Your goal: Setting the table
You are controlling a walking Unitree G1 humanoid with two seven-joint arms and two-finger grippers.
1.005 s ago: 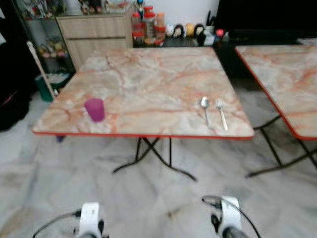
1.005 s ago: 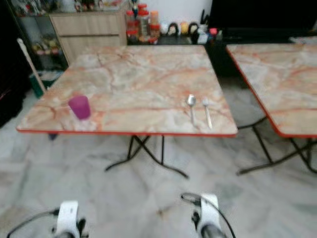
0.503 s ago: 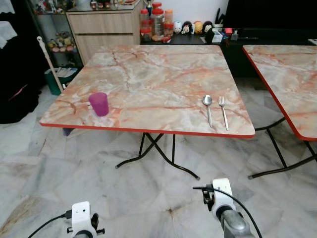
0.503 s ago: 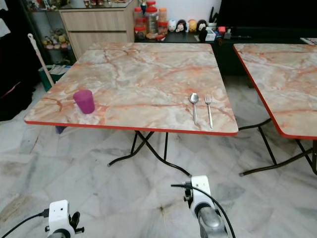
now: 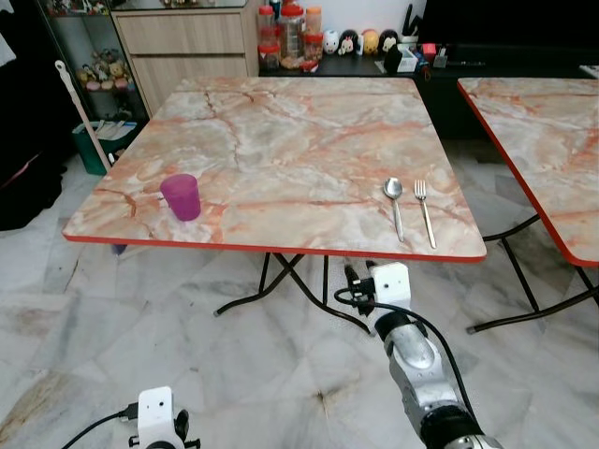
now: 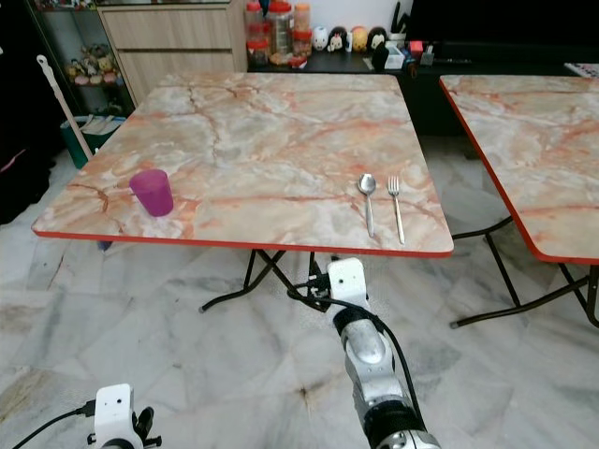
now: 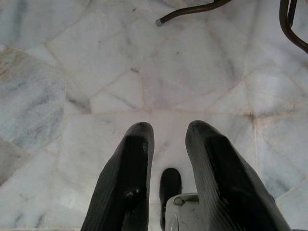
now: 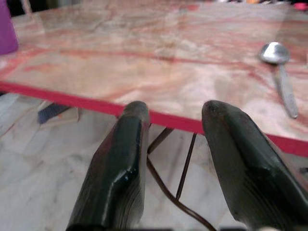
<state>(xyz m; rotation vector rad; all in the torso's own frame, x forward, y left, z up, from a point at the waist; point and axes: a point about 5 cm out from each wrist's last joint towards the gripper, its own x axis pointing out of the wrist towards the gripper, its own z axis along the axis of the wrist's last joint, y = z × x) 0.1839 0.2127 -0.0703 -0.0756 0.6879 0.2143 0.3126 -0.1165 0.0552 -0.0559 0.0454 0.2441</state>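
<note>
A marble-pattern table (image 5: pixel 281 131) with a red rim stands ahead. A purple cup (image 5: pixel 181 196) is upright near its front left corner. A spoon (image 5: pixel 394 201) and a fork (image 5: pixel 424 210) lie side by side near the front right edge. My right arm (image 5: pixel 412 360) is raised towards the front edge, just below the cutlery. In the right wrist view my right gripper (image 8: pixel 178 109) is open and empty, level with the red rim, with the spoon (image 8: pixel 279 62) beyond it. My left gripper (image 7: pixel 171 127) hangs open over the floor.
A second matching table (image 5: pixel 552 140) stands to the right with a gap between. Black folding legs (image 5: pixel 290 290) cross under the near table. A wooden cabinet (image 5: pixel 187 42), jars (image 5: pixel 290 33) and a broom (image 5: pixel 80 112) are at the back left. The floor is marble tile.
My right arm has risen and reached forward from low in the frame to just under the table's front edge. The camera has shifted slightly. The left arm stays low.
</note>
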